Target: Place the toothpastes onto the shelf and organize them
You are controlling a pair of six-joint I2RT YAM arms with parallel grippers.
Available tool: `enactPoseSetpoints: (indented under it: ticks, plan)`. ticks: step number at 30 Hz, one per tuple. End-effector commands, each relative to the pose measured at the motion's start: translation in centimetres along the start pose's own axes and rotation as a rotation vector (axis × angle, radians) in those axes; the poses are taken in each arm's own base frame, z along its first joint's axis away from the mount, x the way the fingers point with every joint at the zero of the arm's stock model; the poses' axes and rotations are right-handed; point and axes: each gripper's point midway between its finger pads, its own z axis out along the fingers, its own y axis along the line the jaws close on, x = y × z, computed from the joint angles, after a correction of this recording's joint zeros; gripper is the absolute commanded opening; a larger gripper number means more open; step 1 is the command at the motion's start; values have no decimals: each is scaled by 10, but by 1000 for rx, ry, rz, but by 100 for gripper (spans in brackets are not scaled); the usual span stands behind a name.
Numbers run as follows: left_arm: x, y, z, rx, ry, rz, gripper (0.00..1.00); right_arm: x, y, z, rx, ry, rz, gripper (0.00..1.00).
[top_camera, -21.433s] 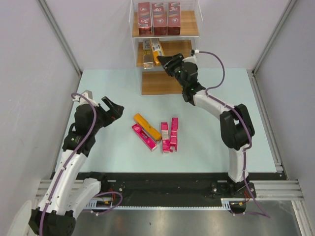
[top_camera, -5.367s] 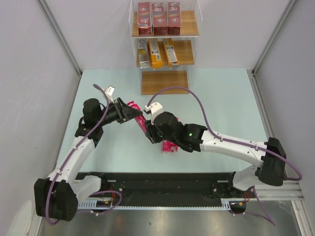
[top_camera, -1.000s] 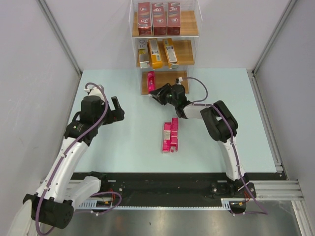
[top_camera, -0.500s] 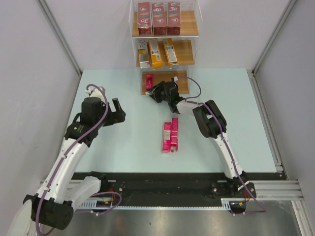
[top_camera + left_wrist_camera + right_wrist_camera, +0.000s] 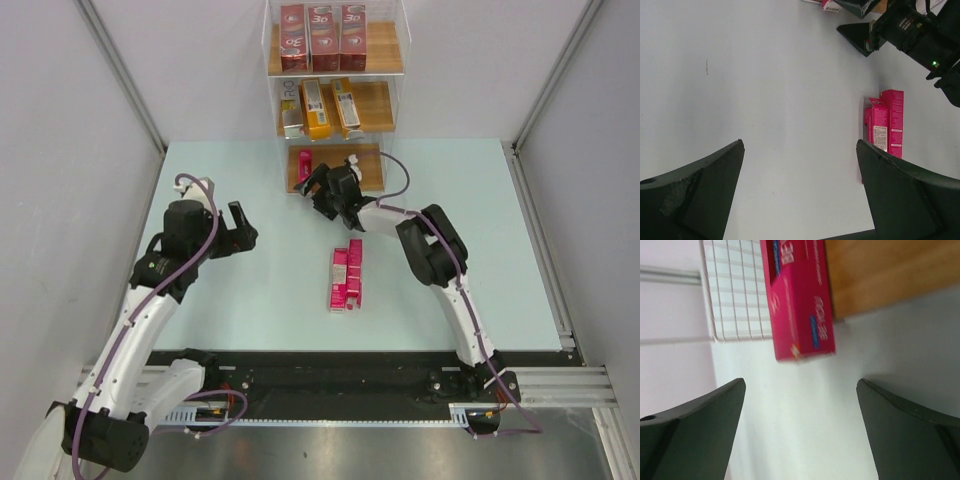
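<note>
Right pincer (image 5: 801, 383) spread, empty; pink carton (image 5: 305, 163) on shelf (image 5: 366, 172) bottom board, long axis front-to-back.

Since last check I log one pink carton (image 5: 800, 300) moved from counter (image 5: 250, 300) to the shelf's bottom board (image 5: 880, 270); right fingers (image 5: 695, 425) have let go.

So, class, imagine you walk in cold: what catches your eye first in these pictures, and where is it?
The stepped shelf at the far edge stands out, with dark red cartons on top and orange-yellow cartons below. The right end effector is open just in front of a single pink carton on its lowest tier. Two more pink cartons lie side by side mid-table.
</note>
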Motion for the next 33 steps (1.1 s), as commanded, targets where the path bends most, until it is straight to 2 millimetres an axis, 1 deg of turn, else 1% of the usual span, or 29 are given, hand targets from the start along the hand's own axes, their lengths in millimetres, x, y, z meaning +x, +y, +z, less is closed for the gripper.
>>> enactPoseSetpoints:
  ticks: [1, 3, 4, 5, 6, 7, 8, 10, 11, 12, 13, 14, 15, 17, 18, 19, 20, 21, 22, 23, 24, 25, 26, 28, 29, 30, 31, 32, 33]
  plan:
    - [-1, -10, -3, 51, -15, -18, 100, 19, -39, -29, 134, 8, -93, 100]
    - [1, -10, -3, 57, -14, -17, 100, 24, -30, -40, 110, 23, -110, 100]
    - [0, -11, -5, 62, -17, -17, 100, 30, -31, -44, 108, 36, -138, 100]
    - [1, -12, -5, 67, -14, -17, 100, 41, -37, -51, 119, 58, -159, 100]
    - [1, -13, -5, 73, -17, -16, 100, 43, -26, -59, 97, 60, -182, 100]
    - [1, -15, -7, 88, -17, -16, 100, 50, -31, -65, 103, 73, -231, 100]
    - [2, -16, -7, 93, -15, -16, 100, 59, -24, -72, 97, 88, -261, 100]
    - [1, -18, -8, 105, -24, -20, 100, 64, -10, -85, 71, 96, -312, 100]
    - [2, -18, -7, 107, -20, -21, 100, 81, -10, -92, 71, 129, -340, 100]
    - [2, -20, -7, 115, -20, -23, 100, 84, -3, -99, 58, 137, -353, 100]
    - [2, -21, -6, 121, -17, -25, 100, 90, -1, -104, 59, 151, -367, 100]
    - [3, -23, -6, 133, -10, -25, 100, 98, -10, -110, 81, 178, -387, 100]
    - [4, -23, -5, 136, -6, -24, 99, 107, -8, -117, 76, 194, -403, 100]
    - [5, -26, -5, 149, 2, -22, 100, 108, -1, -132, 62, 200, -422, 100]
    - [6, -26, -4, 152, 3, -19, 100, 114, -7, -139, 72, 216, -429, 100]
    - [8, -26, -3, 155, 7, -20, 100, 111, 0, -149, 60, 216, -434, 99]
    - [9, -27, -2, 164, 13, -18, 100, 111, 1, -155, 59, 218, -445, 99]
    - [12, -28, -1, 169, 20, -20, 100, 113, -6, -162, 76, 225, -471, 98]
    - [14, -28, 2, 172, 30, -20, 100, 102, 3, -175, 71, 196, -482, 98]
    - [16, -31, 3, 194, 38, -21, 100, 98, 5, -181, 67, 182, -490, 98]
    - [20, -32, 6, 198, 54, -26, 100, 96, -5, -192, 95, 188, -506, 97]
    - [25, -33, 9, 202, 68, -29, 100, 85, 4, -205, 86, 156, -512, 96]
    - [25, -35, 11, 208, 69, -34, 100, 78, 8, -214, 82, 137, -516, 95]
    - [37, -40, 19, 218, 101, -29, 100, 66, 0, -230, 117, 112, -530, 94]
    - [38, -45, 22, 230, 99, -33, 100, 53, 14, -247, 89, 71, -525, 94]
    - [43, -47, 28, 227, 118, -35, 100, 48, 9, -256, 107, 64, -535, 94]
    - [50, -56, 31, 244, 139, -21, 100, 39, 5, -264, 126, 36, -539, 93]
    - [54, -61, 34, 251, 148, -14, 100, 28, 12, -279, 110, 1, -534, 93]
    - [58, -65, 43, 242, 165, -11, 100, 22, 9, -290, 128, -6, -546, 93]
